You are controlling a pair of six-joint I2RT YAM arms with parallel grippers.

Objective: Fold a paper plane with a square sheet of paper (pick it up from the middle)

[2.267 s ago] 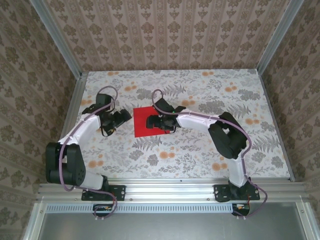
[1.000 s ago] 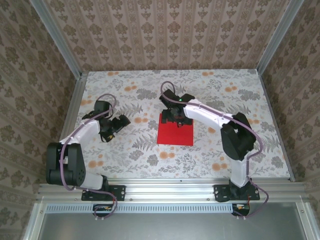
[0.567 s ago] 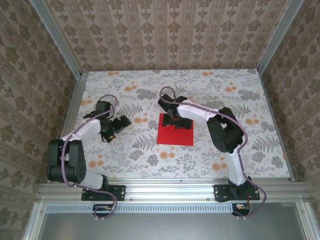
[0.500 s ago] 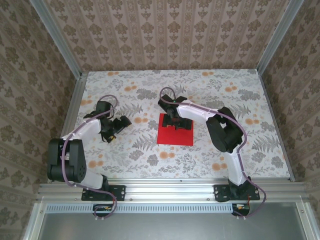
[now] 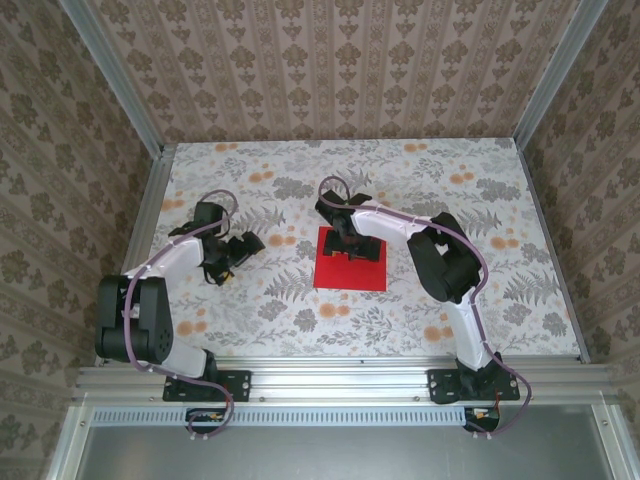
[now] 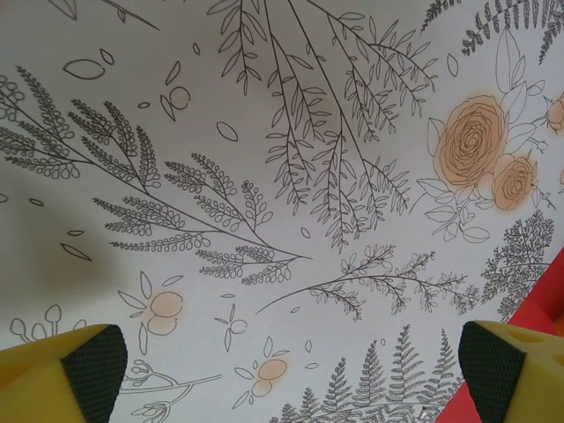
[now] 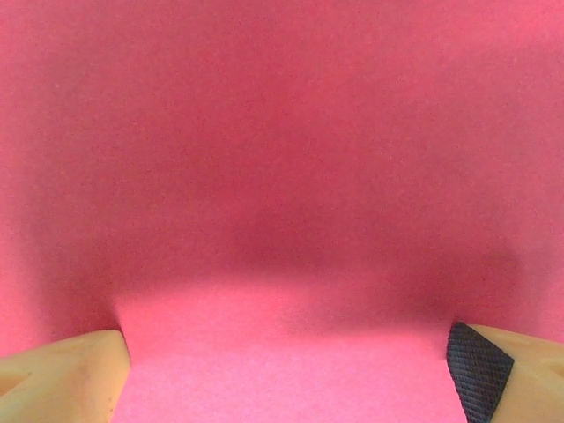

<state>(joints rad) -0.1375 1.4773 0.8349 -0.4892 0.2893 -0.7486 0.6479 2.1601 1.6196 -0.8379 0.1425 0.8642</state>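
The square sheet of paper (image 5: 350, 276) is bright red and lies flat on the floral table, near the middle. My right gripper (image 5: 352, 246) points down onto its far half, open, with both fingertips resting on the paper. In the right wrist view the red sheet (image 7: 282, 159) shows a slight raised bow between the yellow fingers (image 7: 62, 370). My left gripper (image 5: 243, 247) hovers open to the left of the sheet, apart from it. Its wrist view shows a red corner of the sheet (image 6: 539, 348) at the lower right and the left gripper (image 6: 291, 379) over bare cloth. The paper plane is out of view.
The table (image 5: 450, 200) carries a cloth with fern and orange flower prints. Patterned walls with aluminium posts (image 5: 150, 150) close in the back and sides. A metal rail (image 5: 330, 375) runs along the near edge by the arm bases.
The sheet first slid right and nearer under the right gripper, then stayed still. Over the last second the right arm folded in and its jaws narrowed slightly. The left arm barely moved.
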